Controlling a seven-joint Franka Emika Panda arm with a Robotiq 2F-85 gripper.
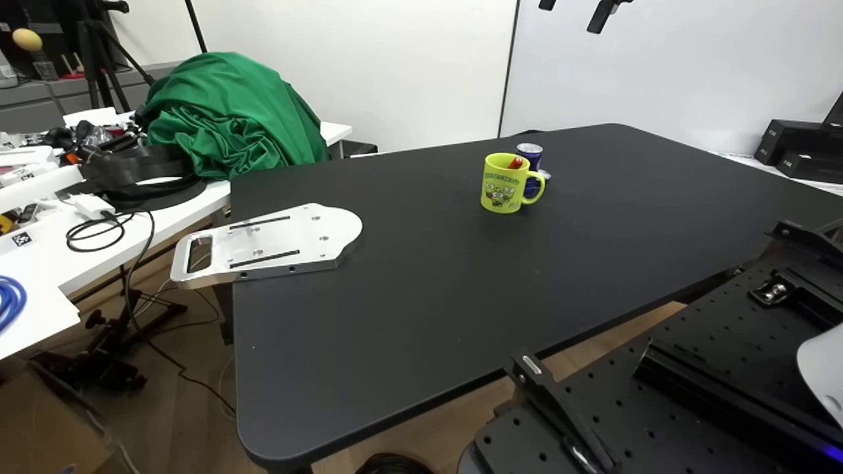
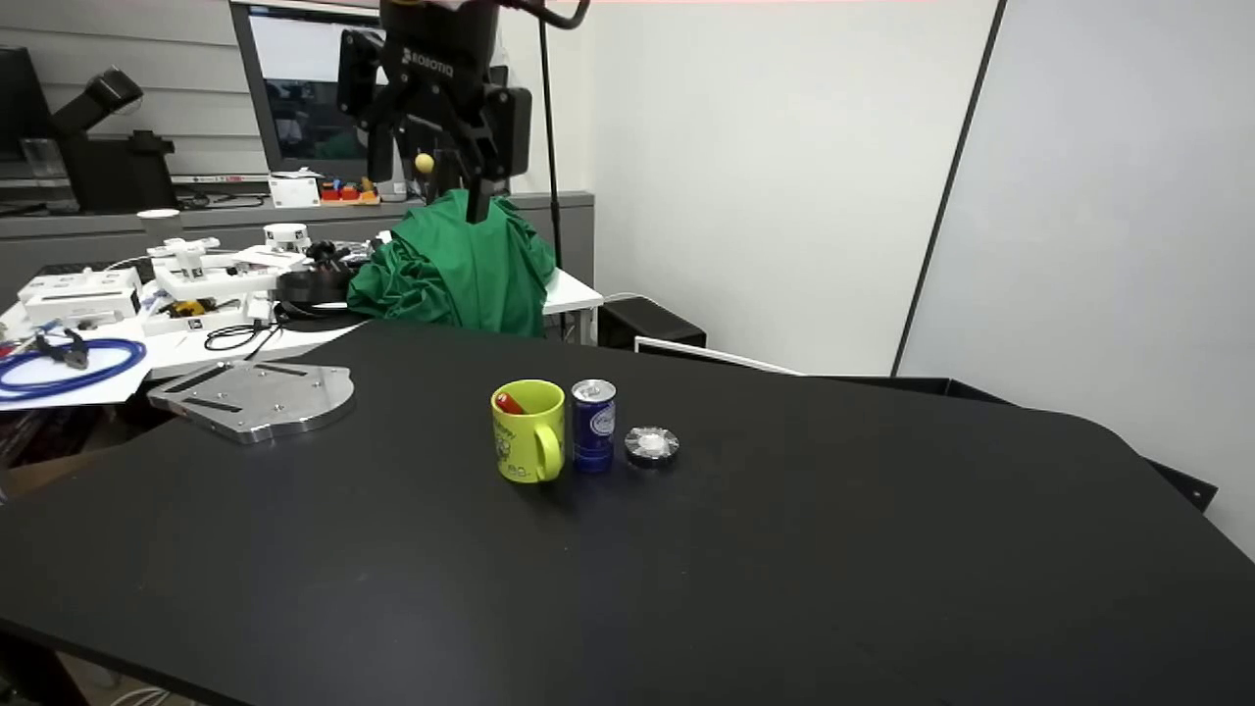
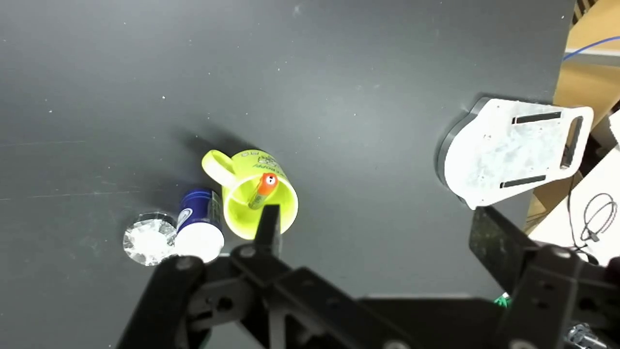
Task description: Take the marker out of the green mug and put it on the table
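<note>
The green mug [image 1: 497,191] stands upright on the black table [image 1: 408,296]; it also shows in an exterior view [image 2: 518,449] and the wrist view [image 3: 249,167]. The marker [image 3: 266,185] leans inside the mug, its red-orange end up near the rim. That red end also shows in both exterior views [image 1: 516,162] [image 2: 508,403]; its lower part is hidden by the mug wall. My gripper [image 2: 428,191] is open and empty, high above the table. In the wrist view the gripper [image 3: 378,213] has its left finger overlapping the mug's rim in the picture. Only its fingertips show in an exterior view [image 1: 571,16].
A blue can [image 2: 593,431] stands close beside the mug, with a small round clear-topped disc [image 2: 651,447] on the can's far side. A silver metal plate with a handle slot [image 1: 283,240] lies at the table's edge. A cluttered white desk with a green cloth [image 1: 230,112] stands beyond.
</note>
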